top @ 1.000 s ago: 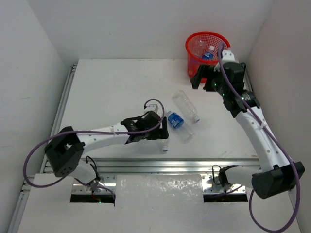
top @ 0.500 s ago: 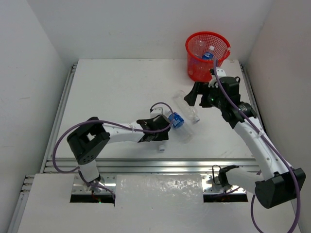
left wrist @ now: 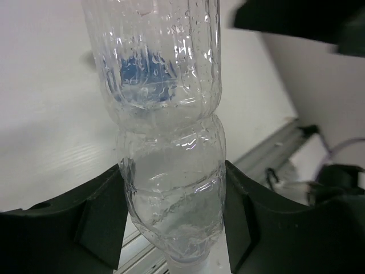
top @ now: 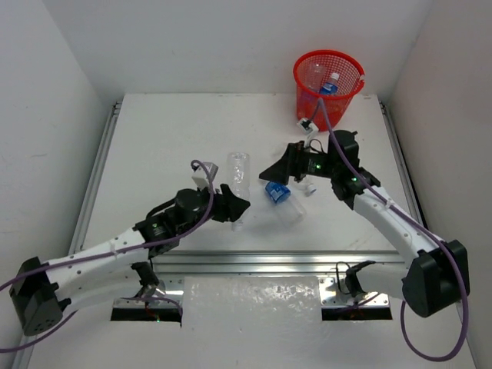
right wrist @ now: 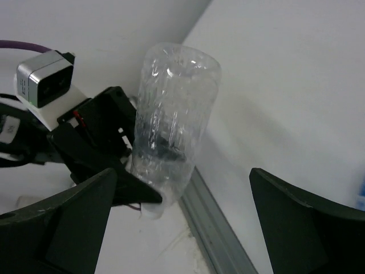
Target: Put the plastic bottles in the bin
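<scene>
White tabletop [top: 169, 138], plain white walls on three sides, metal rail [top: 254, 257] along the near edge.

L gripper [left wrist: 171, 228] is clamped on a plain clear bottle [top: 238, 173]. Fingers [left wrist: 100, 228] press both sides of the body low down, near the cap end. Bottle points away from the arm, approx mid-table, and looks raised off the surface, tho can't be sure.

R gripper [top: 278, 167] hangs just right of that bottle, not touching it. Jaws are spread wide w/ nothing between them. In R wrist view the held bottle stands straight ahead, beyond the finger tips.

Bin [top: 309, 100], red mesh, sits at the far R corner, well apart from the held bottle. One bottle w/ blue label [top: 330, 86] shows inside it near the rim.

On the table a blue-label bottle [top: 277, 192] lies just under the R gripper, between the two arms. A white cap [top: 311, 187] shows beside the R arm. Whatever it belongs to is hidden by the arm. R arm lies across the line from held bottle to bin. Purple cables [top: 204, 165] loop off both arms.
</scene>
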### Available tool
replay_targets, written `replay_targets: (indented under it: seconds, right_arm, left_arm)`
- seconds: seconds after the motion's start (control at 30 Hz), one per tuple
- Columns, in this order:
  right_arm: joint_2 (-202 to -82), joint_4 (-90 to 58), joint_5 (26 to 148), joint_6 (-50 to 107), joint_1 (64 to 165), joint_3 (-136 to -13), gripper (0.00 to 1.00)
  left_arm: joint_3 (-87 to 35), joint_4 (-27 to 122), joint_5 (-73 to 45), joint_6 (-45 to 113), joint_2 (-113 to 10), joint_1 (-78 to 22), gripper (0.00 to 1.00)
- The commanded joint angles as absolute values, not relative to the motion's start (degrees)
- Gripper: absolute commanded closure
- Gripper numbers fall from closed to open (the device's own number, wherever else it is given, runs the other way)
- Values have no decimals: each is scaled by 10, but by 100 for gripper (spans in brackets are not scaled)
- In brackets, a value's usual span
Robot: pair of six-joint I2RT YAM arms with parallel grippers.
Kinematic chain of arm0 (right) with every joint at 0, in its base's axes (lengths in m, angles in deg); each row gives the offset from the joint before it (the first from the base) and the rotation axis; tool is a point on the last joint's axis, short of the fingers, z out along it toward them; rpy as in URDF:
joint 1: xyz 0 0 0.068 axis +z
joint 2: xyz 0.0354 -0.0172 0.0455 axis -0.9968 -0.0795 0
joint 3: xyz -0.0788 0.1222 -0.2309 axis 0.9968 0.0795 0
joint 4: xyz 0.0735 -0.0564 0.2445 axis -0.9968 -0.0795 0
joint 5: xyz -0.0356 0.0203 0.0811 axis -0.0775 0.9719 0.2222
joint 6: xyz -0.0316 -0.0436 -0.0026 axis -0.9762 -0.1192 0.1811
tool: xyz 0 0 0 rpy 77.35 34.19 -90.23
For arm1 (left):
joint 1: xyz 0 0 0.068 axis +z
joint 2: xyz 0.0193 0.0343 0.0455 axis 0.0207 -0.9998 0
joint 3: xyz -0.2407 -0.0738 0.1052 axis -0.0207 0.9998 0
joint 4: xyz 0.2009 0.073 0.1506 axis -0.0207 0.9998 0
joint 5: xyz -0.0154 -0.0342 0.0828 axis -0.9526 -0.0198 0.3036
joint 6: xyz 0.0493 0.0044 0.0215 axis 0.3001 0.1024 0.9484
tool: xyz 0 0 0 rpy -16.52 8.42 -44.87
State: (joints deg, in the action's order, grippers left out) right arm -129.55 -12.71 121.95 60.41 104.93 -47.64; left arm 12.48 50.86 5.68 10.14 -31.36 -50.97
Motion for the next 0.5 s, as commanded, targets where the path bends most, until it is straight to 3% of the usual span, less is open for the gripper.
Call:
replay_targets:
  seconds: [0.0,0.23,0.3,0.33,0.37,0.4,0.43,0.47]
  right_arm:
    - [-1312,47,1304,665,1088,-478,1]
    - [-1350,179,1335,717,1138,-477,1]
    - [-1361,184,1355,719,1150,-483,17]
    - [-1365,175,1357,719,1150,-486,30]
    - [-1368,168,1354,717,1150,-487,48]
    - [-1369,154,1344,710,1150,-490,81]
    - [-1369,102,1328,682,1150,-493,94]
    - [-1368,68,1308,663,1150,-503,100]
  left_arm:
    - [171,344,-86,173,-258,-506,97]
    - [204,242,-181,167,-242,-505,97]
    - [197,239,-185,168,-248,-505,92]
    - [196,240,-184,168,-248,-505,87]
    - [193,242,-180,170,-244,-506,71]
    - [186,247,-173,173,-242,-505,60]
    - [181,269,-161,175,-237,-505,45]
    - [176,284,-130,177,-229,-505,20]
